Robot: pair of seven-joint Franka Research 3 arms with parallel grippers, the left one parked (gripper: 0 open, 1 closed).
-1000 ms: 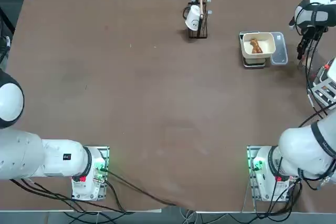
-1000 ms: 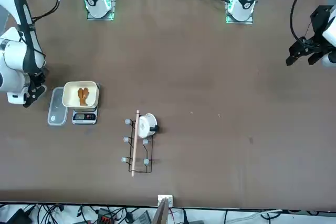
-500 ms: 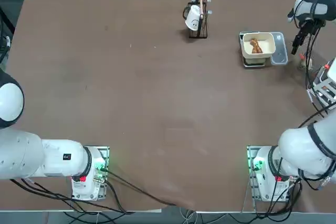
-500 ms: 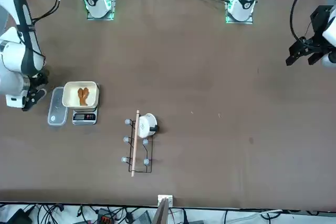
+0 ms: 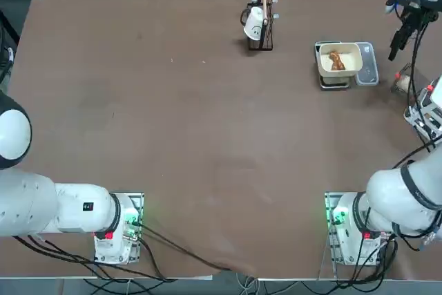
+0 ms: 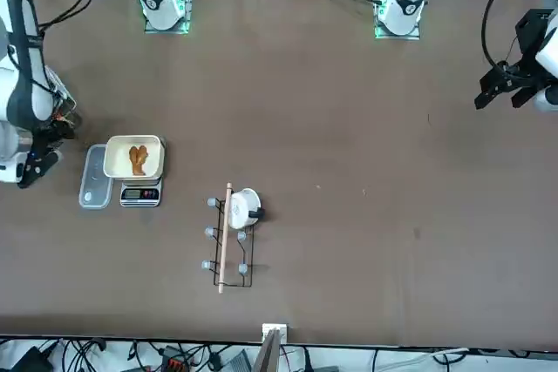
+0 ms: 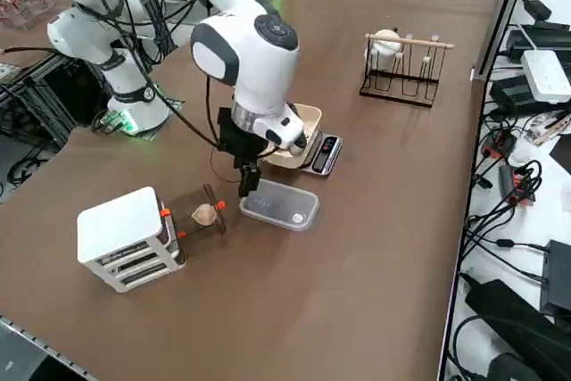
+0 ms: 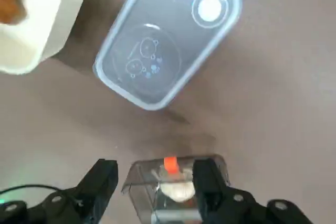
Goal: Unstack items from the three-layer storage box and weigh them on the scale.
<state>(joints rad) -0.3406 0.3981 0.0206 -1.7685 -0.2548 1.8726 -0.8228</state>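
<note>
Overhead, the right gripper [image 8: 155, 179] hangs with fingers spread and empty above a pulled-out drawer [image 8: 176, 187] of the three-layer storage box [image 7: 125, 238], beside the scale [image 7: 312, 144] holding a brown item [image 5: 336, 60].

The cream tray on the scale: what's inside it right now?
The cream tray holds one brown lumpy piece, lying alone. The tray hides most of the scale beneath it; only the display end shows. The right gripper hangs open, empty, by the translucent plate.
</note>
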